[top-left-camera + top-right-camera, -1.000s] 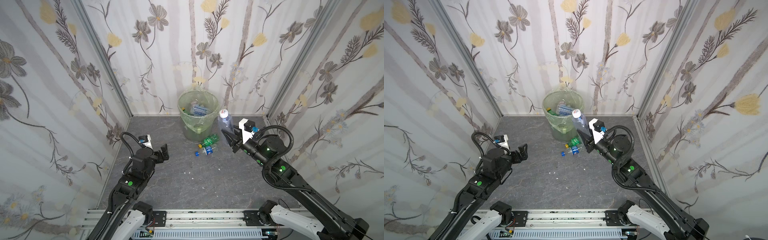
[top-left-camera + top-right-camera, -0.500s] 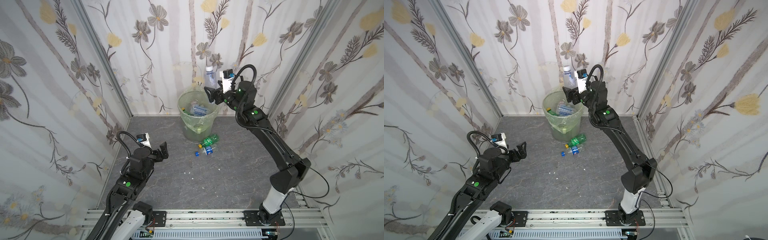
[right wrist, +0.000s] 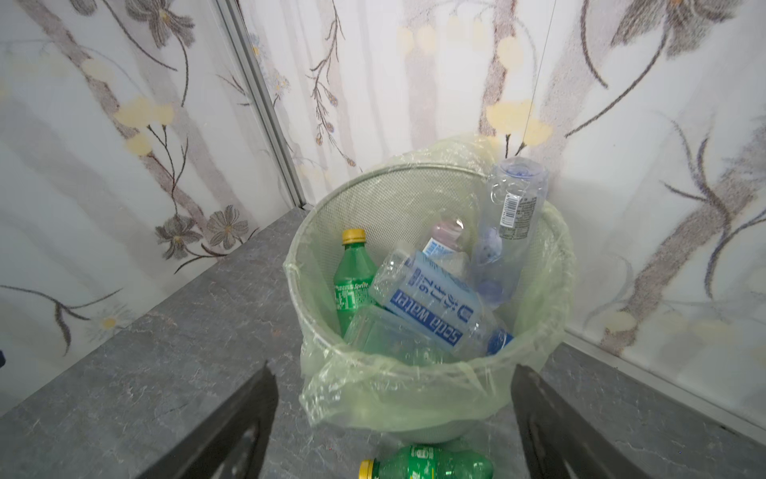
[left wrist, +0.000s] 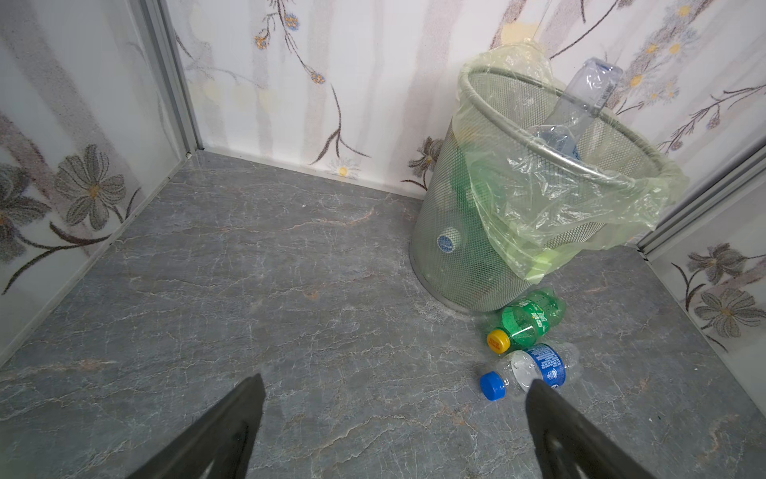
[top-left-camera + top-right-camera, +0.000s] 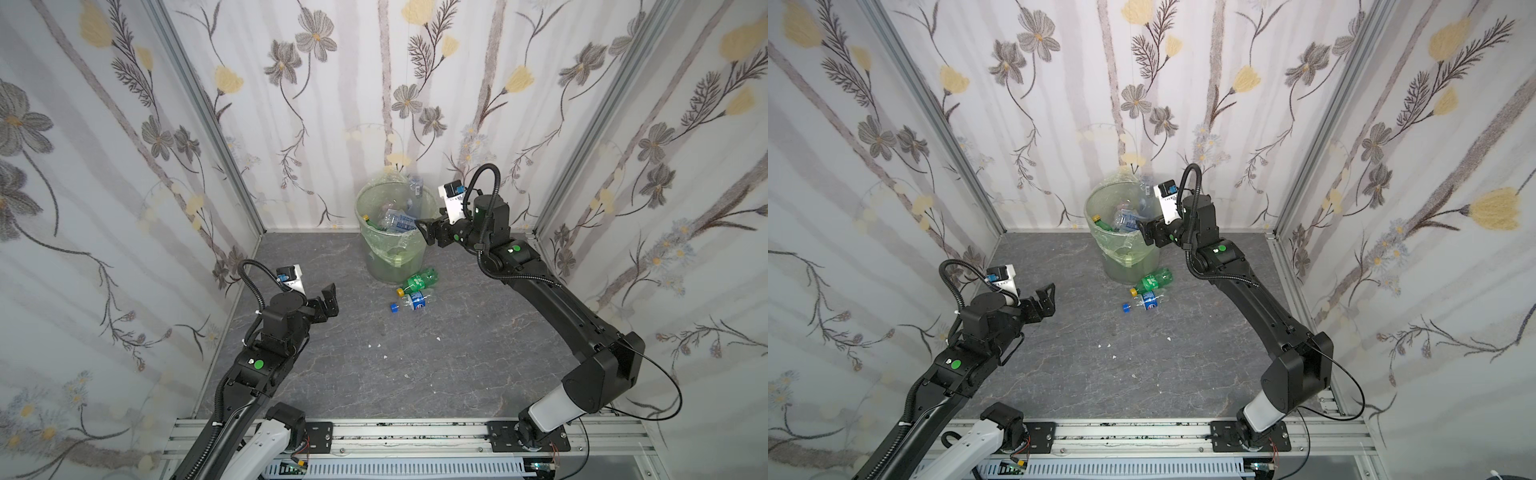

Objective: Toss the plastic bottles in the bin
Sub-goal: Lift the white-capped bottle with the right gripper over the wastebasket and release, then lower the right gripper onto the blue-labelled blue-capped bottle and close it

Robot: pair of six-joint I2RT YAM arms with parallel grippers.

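The bin (image 5: pixel 376 253) (image 5: pixel 1121 266), a round mesh bucket lined with a light-green bag, stands at the back wall with several plastic bottles in it. A clear bottle (image 3: pixel 514 207) (image 4: pixel 588 95) stands bottom-up against its far rim. Just in front of the bin a green bottle (image 5: pixel 417 280) (image 5: pixel 1152 281) (image 4: pixel 526 319) and a clear blue-capped bottle (image 5: pixel 413 300) (image 5: pixel 1147 301) (image 4: pixel 534 369) lie on the floor. My right gripper (image 5: pixel 426 232) (image 5: pixel 1147 235) (image 3: pixel 393 373) hangs open and empty at the bin's near-right rim. My left gripper (image 5: pixel 330 301) (image 5: pixel 1049 299) (image 4: pixel 393 381) is open and empty above the floor, left of the bottles.
Flowered wall panels (image 5: pixel 124 208) close in the grey stone floor (image 5: pixel 415 374) on three sides. An aluminium rail (image 5: pixel 395 432) runs along the front. A few white scraps (image 5: pixel 376 345) lie mid-floor.
My right arm swung the clear bottle up over the bin and let it go. The bottle now stands in the bin and the arm has dropped to the rim. The left arm barely moved.
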